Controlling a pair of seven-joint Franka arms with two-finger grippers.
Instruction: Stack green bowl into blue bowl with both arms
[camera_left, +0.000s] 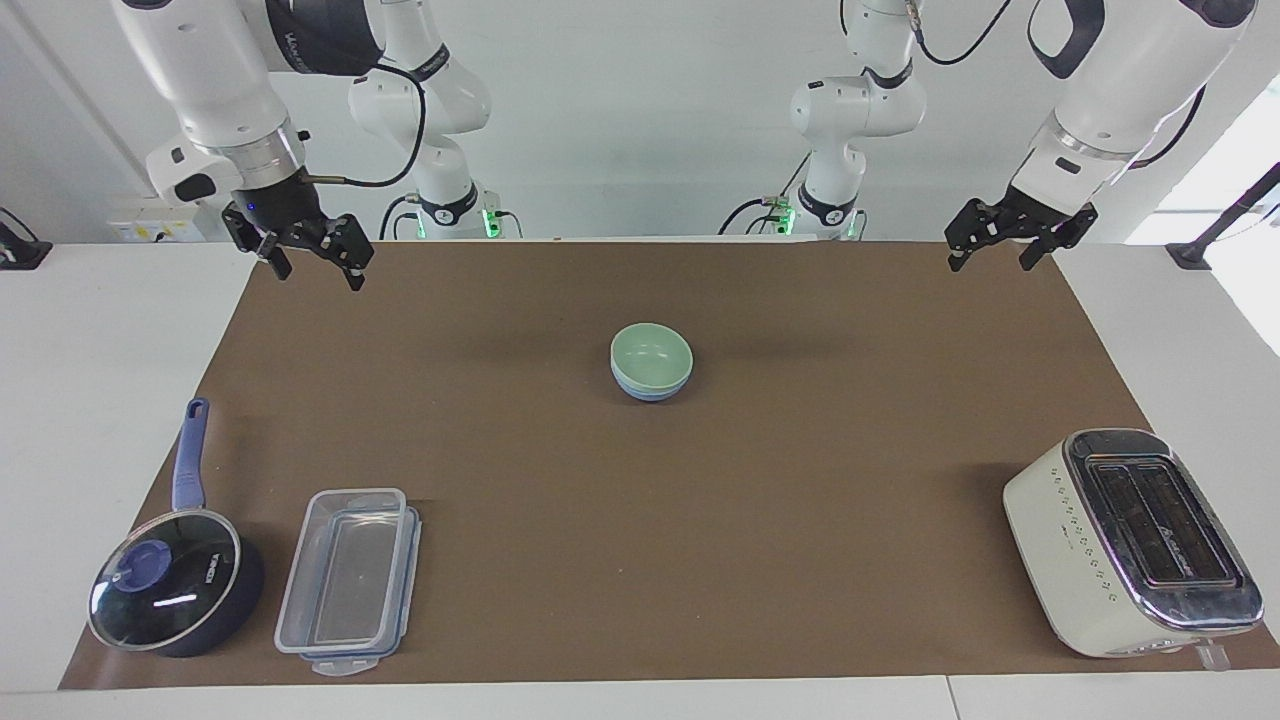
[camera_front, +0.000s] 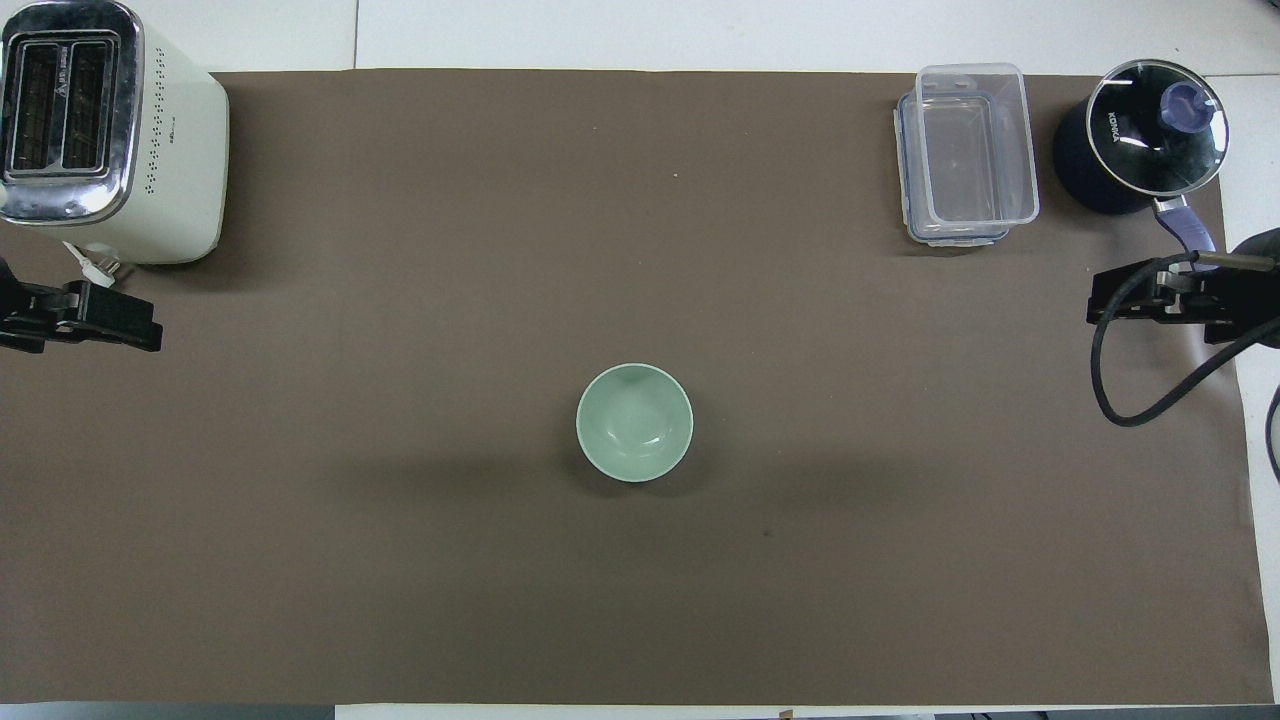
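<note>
The pale green bowl (camera_left: 651, 353) sits nested in the light blue bowl (camera_left: 646, 393) in the middle of the brown mat. In the overhead view only the green bowl (camera_front: 634, 422) shows; the blue bowl is hidden under it. My right gripper (camera_left: 320, 276) is open and empty, raised over the mat's corner at the right arm's end, well away from the bowls; it also shows in the overhead view (camera_front: 1100, 300). My left gripper (camera_left: 991, 262) is open and empty, raised over the mat's corner at the left arm's end, where the arm waits; it also shows in the overhead view (camera_front: 140, 325).
A cream toaster (camera_left: 1130, 540) stands farther from the robots at the left arm's end. A clear lidded container (camera_left: 345, 580) and a dark blue lidded saucepan (camera_left: 170, 590) stand farther out at the right arm's end. Two small white arms (camera_left: 850, 110) stand at the table's back edge.
</note>
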